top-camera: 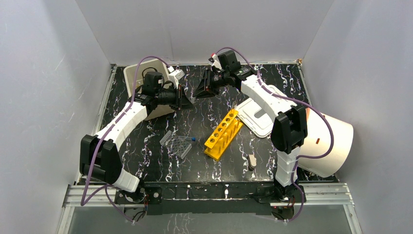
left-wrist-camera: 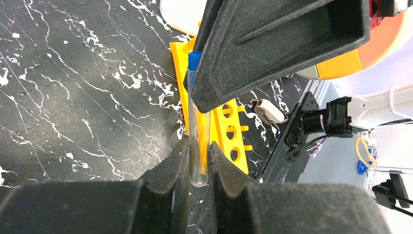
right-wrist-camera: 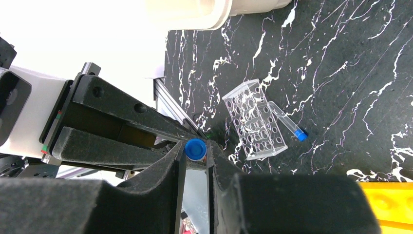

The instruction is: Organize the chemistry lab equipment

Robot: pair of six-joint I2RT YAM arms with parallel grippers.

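My left gripper [left-wrist-camera: 198,146] is shut on the lower end of a clear test tube [left-wrist-camera: 197,122] with a blue cap [left-wrist-camera: 195,59], held above the table at the back middle. My right gripper [right-wrist-camera: 196,150] faces it end-on, and its fingertips press both sides of that blue cap [right-wrist-camera: 195,148]. From above, the left gripper [top-camera: 189,101] and the right gripper [top-camera: 197,91] meet tip to tip. The yellow six-hole rack [top-camera: 223,134] lies on the table in the middle. A clear ridged tray [right-wrist-camera: 255,119] lies left of it, with a second blue-capped tube [right-wrist-camera: 290,126] beside it.
A beige bin [top-camera: 141,78] stands at the back left behind the left arm. Its white slotted lid [top-camera: 258,117] lies right of the rack. A big white cylinder [top-camera: 331,141] lies at the right edge. A small beige item [top-camera: 252,161] sits near the front.
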